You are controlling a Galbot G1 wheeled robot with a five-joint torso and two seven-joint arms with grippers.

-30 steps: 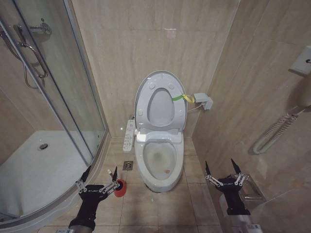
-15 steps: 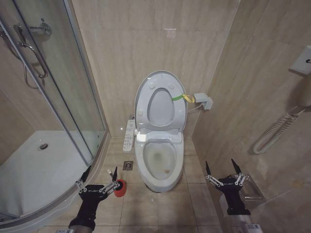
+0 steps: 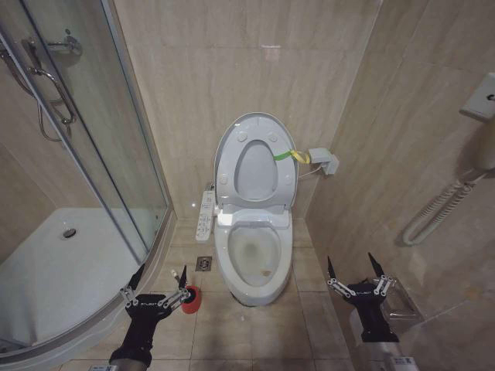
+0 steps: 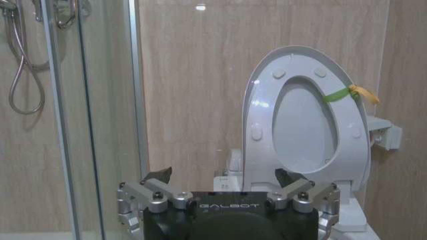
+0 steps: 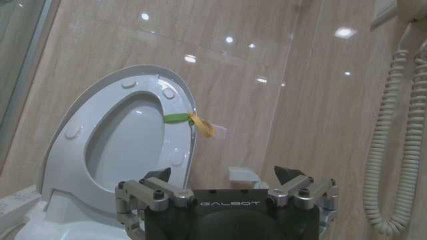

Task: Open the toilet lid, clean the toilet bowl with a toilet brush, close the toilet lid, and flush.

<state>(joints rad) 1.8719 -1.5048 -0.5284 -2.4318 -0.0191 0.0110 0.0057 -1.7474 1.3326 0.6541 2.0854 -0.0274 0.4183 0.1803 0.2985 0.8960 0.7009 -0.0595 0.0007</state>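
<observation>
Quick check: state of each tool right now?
Left tool: open, empty, low beside the small round red holder.
Right tool: open, empty.

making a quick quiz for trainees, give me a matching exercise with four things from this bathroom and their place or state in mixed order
Things:
1. toilet lid
2. toilet brush holder
3. left pincer
4. right pincer

Place or state:
A. red, on the floor left of the toilet bowl
B. raised upright against the wall
C. open, low by the right wall
D. open, beside the shower enclosure

Pairs: 1-B, 2-A, 3-D, 4-C
</observation>
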